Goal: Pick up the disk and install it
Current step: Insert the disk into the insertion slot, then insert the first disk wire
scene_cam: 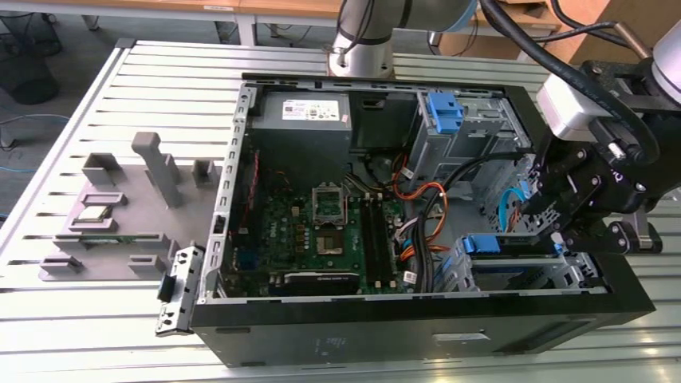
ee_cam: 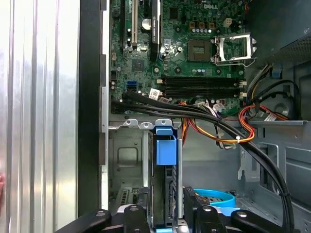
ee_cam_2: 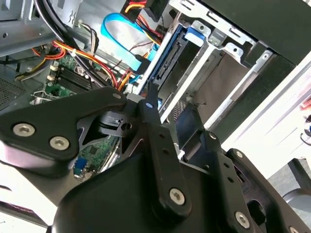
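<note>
At the drive cage in the exterior view's lower-right corner of the open computer case (scene_cam: 426, 323), the tool (scene_cam: 556, 239) hangs over the bay, with the arm coming in from the exterior view's right.

Disk (ee_cam: 166, 150): stands on edge in the bay slot, with the blue caddy tab at its visible end. The silver cage (ee_cam: 127, 155) walls sit close on both sides. In the exterior view the disk (scene_cam: 484, 243) shows as a blue tab just beside the tool body.

Tool (ee_cam: 166, 213), first wrist view: the two black fingers (ee_cam: 137, 216) flank the disk, one on each flat side, and are part open around the caddy with a gap visible. It is not pinching the disk.

Second wrist view: the blue caddy rail of the disk (ee_cam_2: 167, 53) runs along the cage, and one fingertip (ee_cam_2: 150, 94) is close to its near end.

Surroundings:
- The motherboard (ee_cam: 194, 48) lies flat on the case floor.
- Black and orange cables (ee_cam: 228, 131) cross between the board and the cage.
- A light-blue cable (ee_cam: 216, 196) curls just beside the bay.
- The grey power supply (scene_cam: 303, 112) sits in the far corner of the case.
- A bare blue bracket (scene_cam: 442, 108) sits in the upper cage.
- The case rests on a slatted metal tabletop (scene_cam: 127, 343).
- A grey parts fixture (scene_cam: 117, 207) stands right beside the case, on the exterior view's left.
</note>
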